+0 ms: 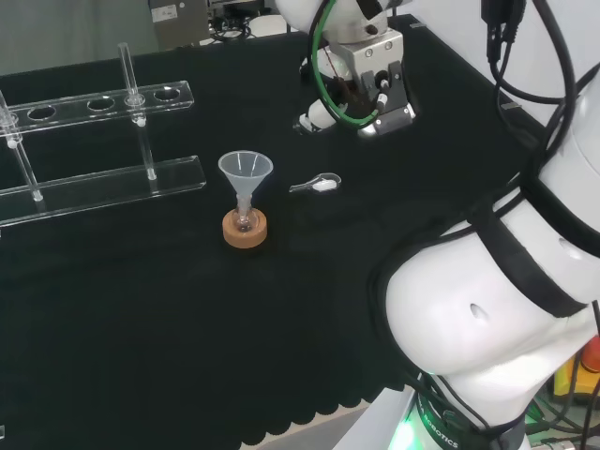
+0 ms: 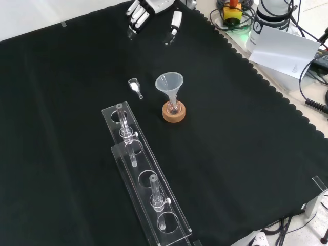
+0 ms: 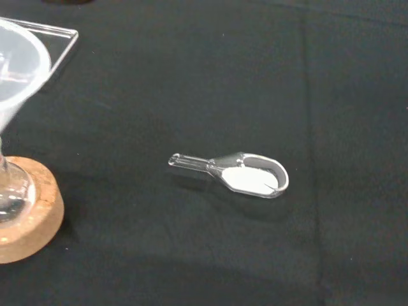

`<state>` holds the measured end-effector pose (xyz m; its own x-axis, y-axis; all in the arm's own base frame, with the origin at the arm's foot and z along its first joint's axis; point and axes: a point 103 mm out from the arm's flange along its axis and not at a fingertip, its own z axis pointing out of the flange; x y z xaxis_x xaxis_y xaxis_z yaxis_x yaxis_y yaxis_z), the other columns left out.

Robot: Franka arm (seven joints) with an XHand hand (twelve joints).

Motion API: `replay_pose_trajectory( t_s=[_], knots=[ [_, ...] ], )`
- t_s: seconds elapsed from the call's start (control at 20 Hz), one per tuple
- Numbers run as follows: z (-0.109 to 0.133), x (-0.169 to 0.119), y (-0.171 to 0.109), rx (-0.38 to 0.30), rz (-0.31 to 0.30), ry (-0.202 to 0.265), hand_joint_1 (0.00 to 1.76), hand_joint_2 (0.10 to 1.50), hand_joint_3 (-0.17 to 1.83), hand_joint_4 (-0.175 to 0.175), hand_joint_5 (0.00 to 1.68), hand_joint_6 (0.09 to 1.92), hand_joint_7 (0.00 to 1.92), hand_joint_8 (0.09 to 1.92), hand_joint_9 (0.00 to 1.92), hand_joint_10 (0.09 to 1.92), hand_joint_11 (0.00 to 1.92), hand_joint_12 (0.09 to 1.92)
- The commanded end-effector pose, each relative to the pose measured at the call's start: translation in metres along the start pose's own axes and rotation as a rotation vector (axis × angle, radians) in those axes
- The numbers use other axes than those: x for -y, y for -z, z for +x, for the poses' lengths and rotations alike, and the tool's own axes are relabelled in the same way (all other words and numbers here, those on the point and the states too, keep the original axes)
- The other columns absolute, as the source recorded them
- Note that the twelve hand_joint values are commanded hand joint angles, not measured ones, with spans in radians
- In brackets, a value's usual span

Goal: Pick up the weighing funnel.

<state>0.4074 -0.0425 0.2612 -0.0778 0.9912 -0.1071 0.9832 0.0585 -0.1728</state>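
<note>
The weighing funnel (image 3: 248, 175), a small clear scoop with a short stem and something white in its bowl, lies flat on the black cloth. In the head view the weighing funnel (image 1: 319, 185) rests to the right of the big funnel (image 1: 246, 173). In the front view the weighing funnel (image 2: 135, 86) lies left of the big funnel (image 2: 169, 84). The hand (image 2: 139, 13) hovers at the front view's top, well beyond the scoop and apart from it. Its fingers look relaxed and hold nothing. In the head view the hand (image 1: 322, 114) hangs under the wrist, right of and behind the scoop.
The big funnel (image 3: 19, 70) stands stem down in a small flask on a cork ring (image 2: 173, 112). A clear test tube rack (image 2: 143, 179) with a few tubes stretches toward the front view's bottom; the rack (image 1: 94, 178) is at the head view's left.
</note>
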Motion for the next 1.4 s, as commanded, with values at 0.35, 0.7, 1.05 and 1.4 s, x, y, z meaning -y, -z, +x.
replay_pose_trajectory(
  t_s=[0.35, 0.7, 1.05, 1.4],
  knots=[
    [-0.038, -0.037, -0.051, -0.116, 0.038, 0.006, 0.67, 0.78, 0.39, -0.064, 0.55, 0.20, 0.52, 0.71, 0.73, 0.55, 0.48, 1.28],
    [-0.043, -0.055, -0.074, -0.117, 0.043, 0.024, 0.73, 0.76, 0.39, -0.065, 0.55, 0.21, 0.53, 0.71, 0.74, 0.54, 0.49, 1.27],
    [-0.039, -0.066, -0.089, -0.111, 0.067, 0.029, 0.83, 0.73, 0.41, -0.067, 0.53, 0.25, 0.53, 0.71, 0.76, 0.53, 0.52, 1.25],
    [-0.036, -0.071, -0.098, -0.116, 0.062, 0.050, 0.86, 0.69, 0.49, -0.067, 0.49, 0.34, 0.53, 0.72, 0.77, 0.51, 0.53, 1.24]
  ],
)
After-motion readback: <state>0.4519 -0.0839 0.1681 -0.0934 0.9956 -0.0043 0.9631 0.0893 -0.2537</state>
